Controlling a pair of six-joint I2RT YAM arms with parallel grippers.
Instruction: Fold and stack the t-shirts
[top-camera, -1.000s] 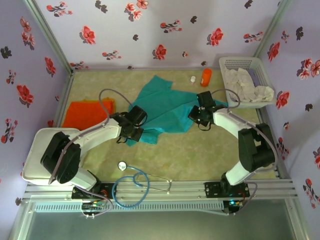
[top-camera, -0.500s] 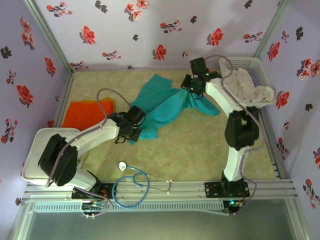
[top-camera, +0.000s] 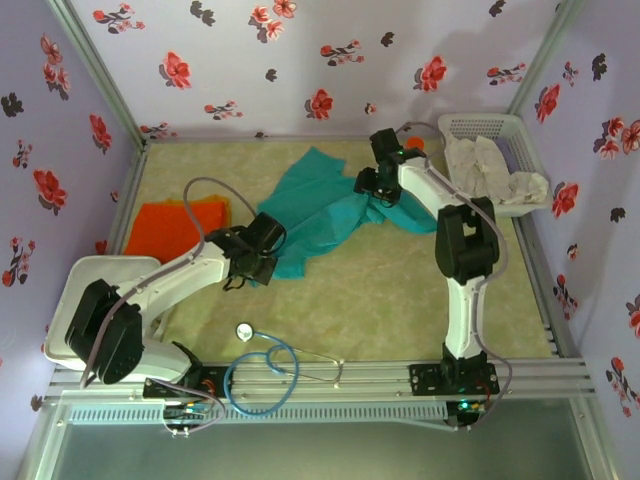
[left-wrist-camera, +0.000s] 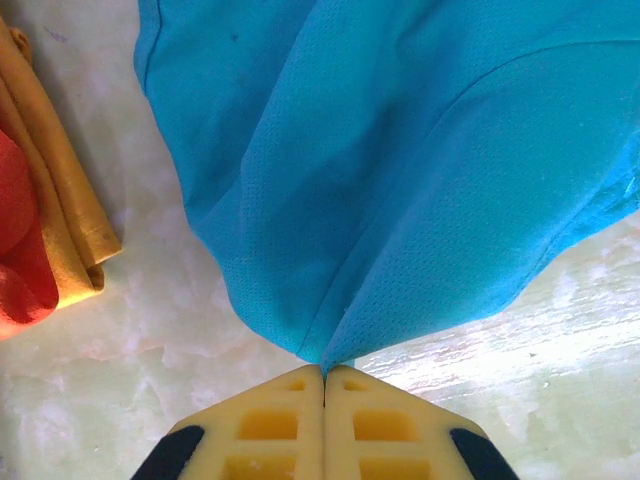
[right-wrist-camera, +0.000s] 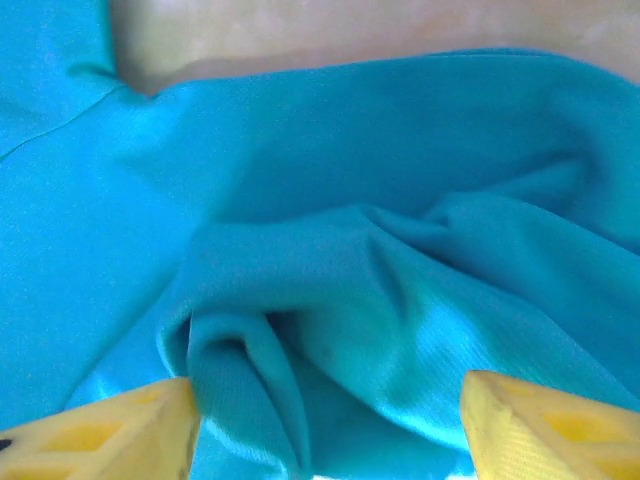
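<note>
My left pincer (left-wrist-camera: 323, 373) pinches shut on an edge of the teal shirt (left-wrist-camera: 400, 180), arm stretched toward one o'clock. My right pincer (right-wrist-camera: 325, 425) stands open over bunched teal cloth, arm reaching far toward eleven. The orange shirt (top-camera: 175, 228) lies at its nine o'clock.

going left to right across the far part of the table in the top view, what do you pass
orange t-shirt → teal t-shirt → white basket
</note>
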